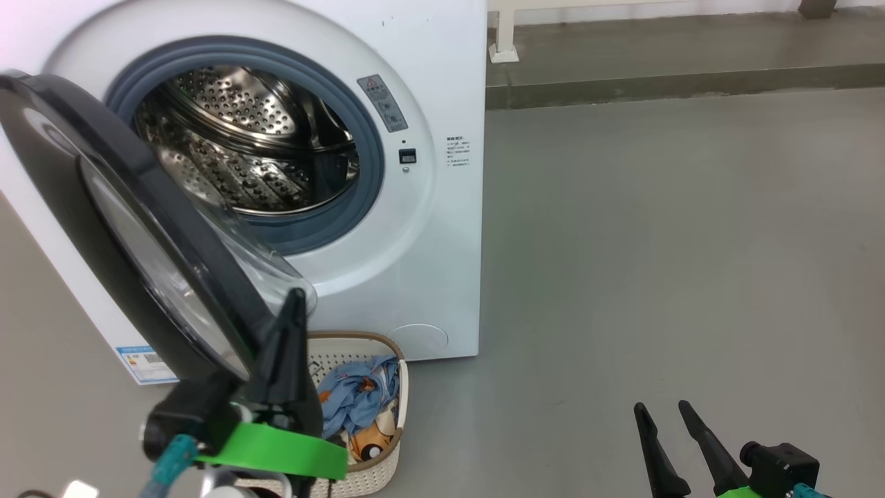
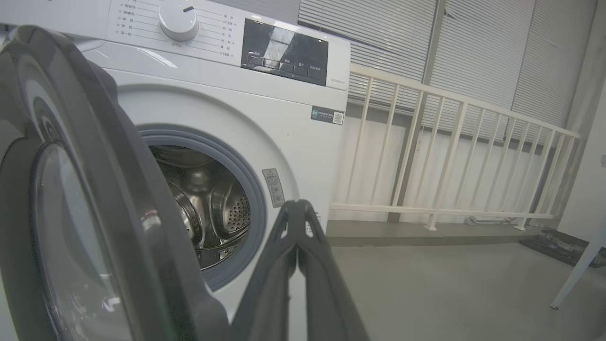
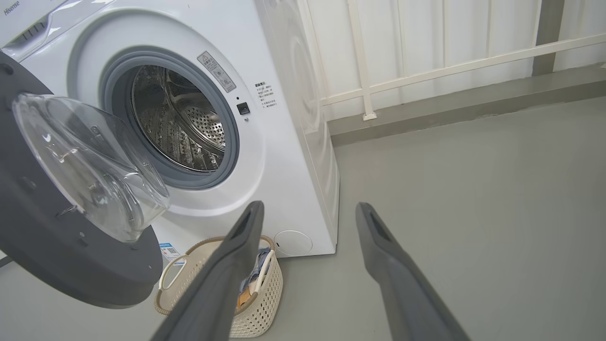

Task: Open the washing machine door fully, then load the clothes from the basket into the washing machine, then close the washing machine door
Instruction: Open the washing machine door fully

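Note:
The white washing machine [image 1: 415, 228] stands with its steel drum [image 1: 249, 145] exposed. The washing machine door [image 1: 138, 242], black with a clear bulging window, hangs partly swung out to the left. My left gripper [image 1: 296, 297] is shut with nothing in it, its tip right by the door's lower free edge; I cannot tell if it touches. In the left wrist view the left gripper [image 2: 296, 208] rises just right of the door rim [image 2: 118, 189]. Below sits the basket [image 1: 380, 470] holding the clothes [image 1: 363, 394]. My right gripper [image 1: 662, 408] is open and well above the floor.
The basket [image 3: 267, 303] stands on the grey floor right in front of the machine, under the door's glass bowl [image 3: 90, 161]. A white railing [image 2: 450, 156] and a raised kerb [image 1: 657, 83] run behind, to the right. Bare floor stretches to the machine's right.

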Available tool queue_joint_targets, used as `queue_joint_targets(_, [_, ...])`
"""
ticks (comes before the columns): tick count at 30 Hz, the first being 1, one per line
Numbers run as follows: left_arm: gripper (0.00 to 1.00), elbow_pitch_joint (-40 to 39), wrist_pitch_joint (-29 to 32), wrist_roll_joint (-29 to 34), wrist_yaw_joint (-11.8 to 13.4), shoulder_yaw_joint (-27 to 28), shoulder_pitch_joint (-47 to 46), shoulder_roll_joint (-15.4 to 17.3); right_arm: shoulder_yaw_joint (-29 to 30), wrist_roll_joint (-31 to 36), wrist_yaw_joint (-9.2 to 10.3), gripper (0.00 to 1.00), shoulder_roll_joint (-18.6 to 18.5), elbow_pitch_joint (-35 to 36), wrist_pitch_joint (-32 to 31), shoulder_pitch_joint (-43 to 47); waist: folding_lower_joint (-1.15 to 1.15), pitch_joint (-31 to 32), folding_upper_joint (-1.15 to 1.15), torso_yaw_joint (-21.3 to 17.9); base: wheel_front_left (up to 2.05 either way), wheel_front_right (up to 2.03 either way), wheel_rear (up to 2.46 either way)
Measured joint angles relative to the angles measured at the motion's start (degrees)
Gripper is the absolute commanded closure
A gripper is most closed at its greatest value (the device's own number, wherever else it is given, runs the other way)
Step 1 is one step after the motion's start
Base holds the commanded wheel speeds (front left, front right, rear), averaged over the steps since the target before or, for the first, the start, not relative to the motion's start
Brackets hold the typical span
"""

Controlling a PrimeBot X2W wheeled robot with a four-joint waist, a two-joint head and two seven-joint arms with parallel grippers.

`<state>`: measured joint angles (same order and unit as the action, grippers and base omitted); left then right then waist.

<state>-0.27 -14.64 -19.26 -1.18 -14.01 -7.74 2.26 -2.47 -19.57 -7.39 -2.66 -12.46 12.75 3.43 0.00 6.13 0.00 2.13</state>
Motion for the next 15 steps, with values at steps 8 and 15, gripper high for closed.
queue_joint_targets(8, [1.00,7.2,0.4,-1.1,0.9,-4.5,-1.0,0.0,0.0,-0.2,-0.01,0.00,0.0,-0.8,0.5,-0.2,0.00,-0.5,0.00,-0.8,0.00,0.00,0.00])
queue_joint_targets(15, [1.00,15.3,0.6,-2.0,1.3,-5.1,-2.5,0.0,-0.1,-0.8,-0.01,0.00,0.0,-1.5,1.0,-1.3,0.00,-0.8,0.00,-1.6,0.00,0.00,0.00])
